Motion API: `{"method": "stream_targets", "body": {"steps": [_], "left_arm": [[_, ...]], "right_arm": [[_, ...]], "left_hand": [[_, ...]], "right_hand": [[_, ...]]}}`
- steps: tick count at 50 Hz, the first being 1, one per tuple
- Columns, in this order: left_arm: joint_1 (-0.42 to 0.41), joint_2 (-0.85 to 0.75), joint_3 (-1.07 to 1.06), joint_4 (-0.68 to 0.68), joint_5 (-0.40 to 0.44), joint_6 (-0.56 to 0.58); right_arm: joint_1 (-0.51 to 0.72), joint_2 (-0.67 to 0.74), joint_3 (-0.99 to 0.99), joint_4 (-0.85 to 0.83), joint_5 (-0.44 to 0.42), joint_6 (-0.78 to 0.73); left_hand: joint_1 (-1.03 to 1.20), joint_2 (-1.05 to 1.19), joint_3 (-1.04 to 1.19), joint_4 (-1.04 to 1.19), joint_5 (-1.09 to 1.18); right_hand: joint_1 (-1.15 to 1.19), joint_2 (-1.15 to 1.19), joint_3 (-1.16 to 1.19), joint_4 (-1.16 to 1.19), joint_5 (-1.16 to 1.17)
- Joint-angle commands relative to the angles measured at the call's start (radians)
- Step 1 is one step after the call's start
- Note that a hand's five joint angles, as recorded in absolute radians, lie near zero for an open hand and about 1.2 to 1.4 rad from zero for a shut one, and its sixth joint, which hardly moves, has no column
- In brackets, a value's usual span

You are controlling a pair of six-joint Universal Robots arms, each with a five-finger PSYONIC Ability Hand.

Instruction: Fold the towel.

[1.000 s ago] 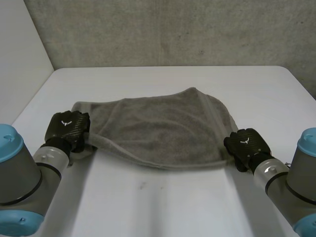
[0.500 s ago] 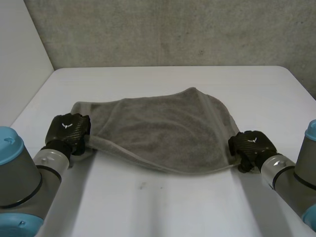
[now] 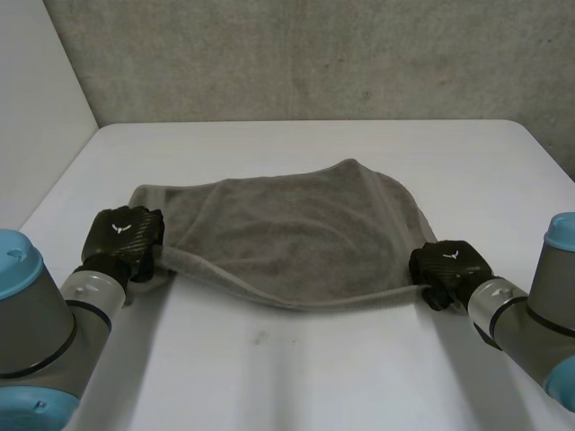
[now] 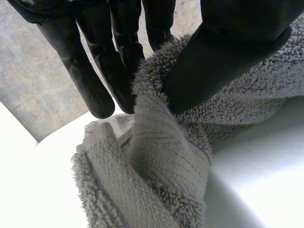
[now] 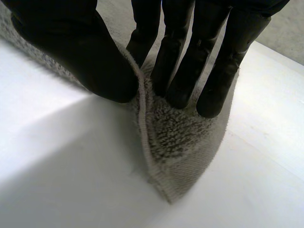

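Both near corners of the towel (image 3: 287, 233), spread on the middle of the table (image 3: 296, 377), are pinched: one by the left hand (image 3: 123, 235), one by the right hand (image 3: 449, 266). The right hand has only just closed on its corner and is still moving, so the grasp is not yet judged settled, nor the fold due.

This looks like a robotics lab or test cell. A plain white table (image 3: 296, 368) stands against a rough grey concrete wall (image 3: 314, 54), and a smooth white panel (image 3: 36, 99) closes off its left side. Two machine arms with grey joints and light-blue caps, the left arm (image 3: 36, 332) and the right arm (image 3: 539, 314), reach over the table, where a grey towel (image 3: 287, 233) lies.
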Motion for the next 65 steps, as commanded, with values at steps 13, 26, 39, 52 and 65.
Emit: {"method": "stream_targets", "body": {"steps": [13, 26, 39, 52, 65], "left_arm": [[-0.038, 0.163, 0.127, -0.304, -0.004, -0.002], [-0.037, 0.352, 0.428, -0.702, -0.006, -0.029], [-0.033, 0.057, 0.464, -0.777, -0.012, -0.025], [-0.026, -0.334, 0.906, -0.748, -0.006, -0.021], [-0.044, -0.271, 1.310, -0.524, -0.026, -0.257]], "right_arm": [[-0.022, -0.259, -0.228, 0.268, 0.013, -0.050], [-0.013, -0.443, -0.622, 0.747, 0.017, -0.219], [0.056, -0.226, -0.574, 0.771, 0.051, -0.253], [0.072, 0.119, -0.772, 0.473, 0.135, -0.190], [0.062, -0.144, -0.773, -0.132, 0.159, 0.149]], "left_hand": [[0.238, 0.181, 0.182, 0.179, 0.209], [0.238, 0.181, 0.182, 0.179, 0.209], [0.238, 0.181, 0.182, 0.179, 0.209], [0.238, 0.181, 0.182, 0.179, 0.209], [0.238, 0.181, 0.182, 0.179, 0.209]], "right_hand": [[0.037, 0.218, 0.216, 0.214, 0.247], [0.037, 0.218, 0.216, 0.214, 0.247], [0.037, 0.218, 0.216, 0.214, 0.247], [0.037, 0.218, 0.216, 0.214, 0.247], [0.037, 0.218, 0.216, 0.214, 0.247]]}}
